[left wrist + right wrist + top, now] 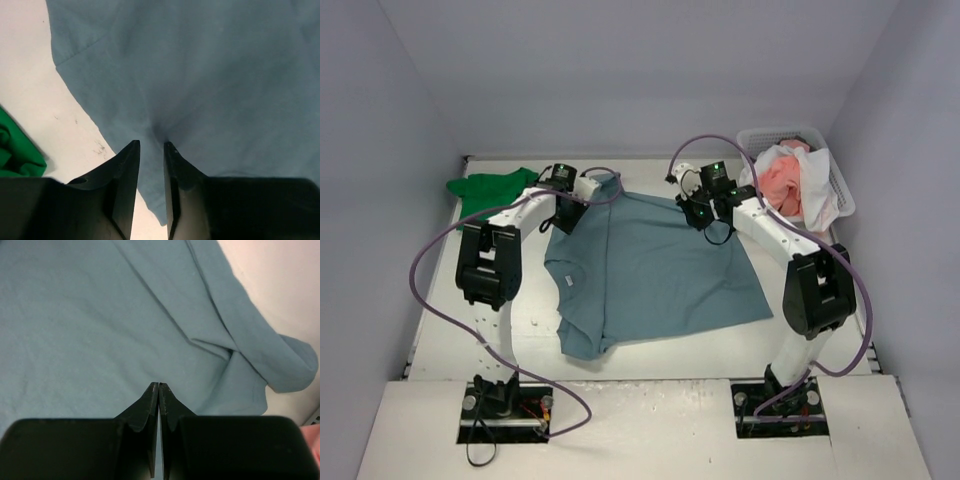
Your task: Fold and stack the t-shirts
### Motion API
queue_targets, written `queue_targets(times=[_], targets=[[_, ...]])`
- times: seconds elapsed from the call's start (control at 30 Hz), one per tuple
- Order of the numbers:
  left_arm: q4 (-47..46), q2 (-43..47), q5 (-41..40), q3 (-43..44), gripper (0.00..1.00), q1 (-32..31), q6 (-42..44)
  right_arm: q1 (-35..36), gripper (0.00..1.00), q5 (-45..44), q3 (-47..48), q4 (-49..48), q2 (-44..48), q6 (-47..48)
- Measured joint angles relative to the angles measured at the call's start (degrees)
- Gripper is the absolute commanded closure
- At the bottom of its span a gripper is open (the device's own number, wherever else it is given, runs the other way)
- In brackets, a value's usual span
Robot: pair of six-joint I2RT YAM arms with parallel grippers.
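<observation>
Evidently at the first fold, the teal t-shirt (660, 270) is seen spread beneath the left gripper (151, 143), which is still closing; the right gripper (158, 384) is clenched, hold unclear. A matched lift is called for next.

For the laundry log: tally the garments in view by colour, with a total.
blue-grey t-shirt: 1, spread flat
green t-shirt: 1
salmon pink garment: 1, in the basket
white garment: 1, in the basket
Total: 4 visible; the basket may hide more.
</observation>
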State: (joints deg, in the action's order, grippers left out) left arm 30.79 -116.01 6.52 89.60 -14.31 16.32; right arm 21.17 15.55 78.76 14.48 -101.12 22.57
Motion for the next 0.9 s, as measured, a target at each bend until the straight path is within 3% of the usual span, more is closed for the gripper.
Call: queue_targets(times=[0.1, 0.9], targets=[[1.25, -2.27, -1.49, 2.23, 0.87, 0.5, -0.85, 0.0, 1.0, 0.07, -0.9, 0.24, 0.09, 0.0], [4.07, -7.61, -7.17, 6.16, 0.87, 1.11, -2.82, 0.0, 1.0, 1.05, -1.16, 0.57, 2.49, -0.81]])
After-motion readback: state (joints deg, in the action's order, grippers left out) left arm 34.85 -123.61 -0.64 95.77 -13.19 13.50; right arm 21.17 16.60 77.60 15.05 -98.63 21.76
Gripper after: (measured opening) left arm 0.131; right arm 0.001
